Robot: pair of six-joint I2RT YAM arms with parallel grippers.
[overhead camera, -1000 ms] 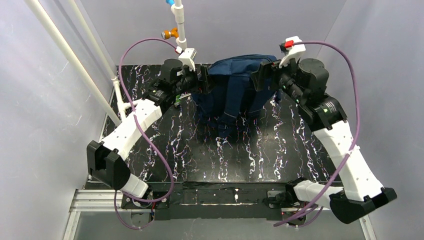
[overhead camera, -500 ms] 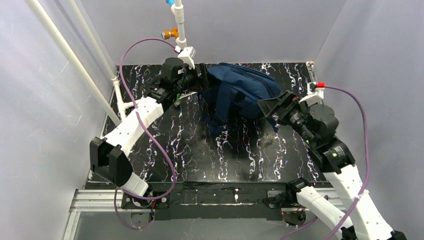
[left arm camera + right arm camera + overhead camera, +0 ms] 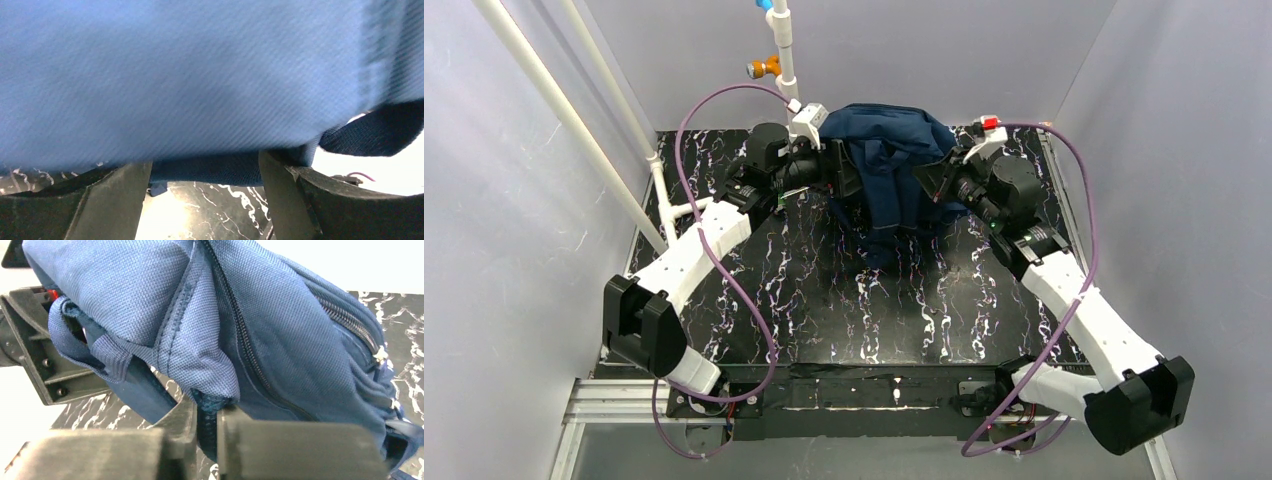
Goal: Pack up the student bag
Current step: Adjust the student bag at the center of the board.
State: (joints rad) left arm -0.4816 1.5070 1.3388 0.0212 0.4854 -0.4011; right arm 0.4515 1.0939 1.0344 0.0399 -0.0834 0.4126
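Note:
The student bag (image 3: pixel 889 145), navy blue fabric, hangs bunched at the back middle of the black marbled table (image 3: pixel 844 300), its lower part trailing down onto the tabletop. My left gripper (image 3: pixel 842 168) grips its left side. In the left wrist view the bag (image 3: pixel 200 75) fills the top, and a thick fold spans the left gripper (image 3: pixel 205 164) from one wide-set finger to the other. My right gripper (image 3: pixel 930 180) is at the bag's right side. In the right wrist view the right gripper (image 3: pixel 206 412) pinches a fold of the bag (image 3: pixel 280 330) beside a zipper.
White pipes (image 3: pixel 574 110) and an orange fitting (image 3: pixel 764 68) stand at the back left. Grey walls close in the table on three sides. Purple cables (image 3: pixel 724 270) loop off both arms.
The right arm let go, swung open toward the front right, then returned and closed on the bag's right side. The bag slumped rightward meanwhile and is drawn up again. The left gripper held on.

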